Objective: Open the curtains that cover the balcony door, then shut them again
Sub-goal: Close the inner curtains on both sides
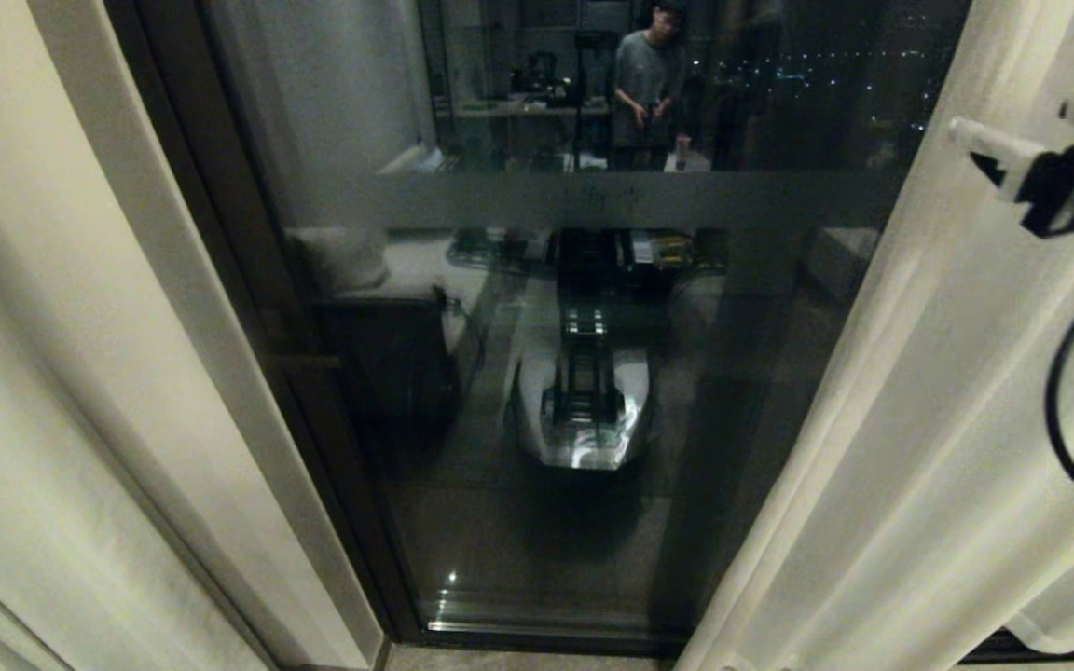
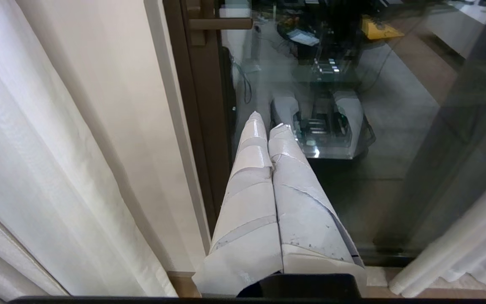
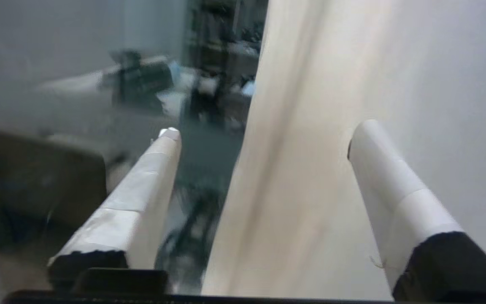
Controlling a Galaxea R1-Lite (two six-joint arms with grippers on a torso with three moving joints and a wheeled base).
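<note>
Two grippers show. The left gripper (image 2: 267, 120) sits low in front of the door with its two taped white fingers (image 2: 251, 190) pressed together on nothing; only its own wrist view shows it. The right gripper (image 1: 1031, 130) is raised at the right edge of the head view, its two fingers spread wide with nothing between them; the right wrist view puts the edge of the right panel just past the gap, untouched.

Two parts of the curtains are drawn aside: a cream panel (image 1: 61, 391) on the left, a white pleated one (image 1: 929, 447) on the right. Between them the balcony door (image 1: 584, 200) stands uncovered, one frosted band across its dark glass. The left wrist view alone shows a brown handle (image 2: 222, 23) on the frame. Farthest off, the glass reflects the robot's base (image 1: 584, 410) and one person (image 1: 649, 84).
</note>
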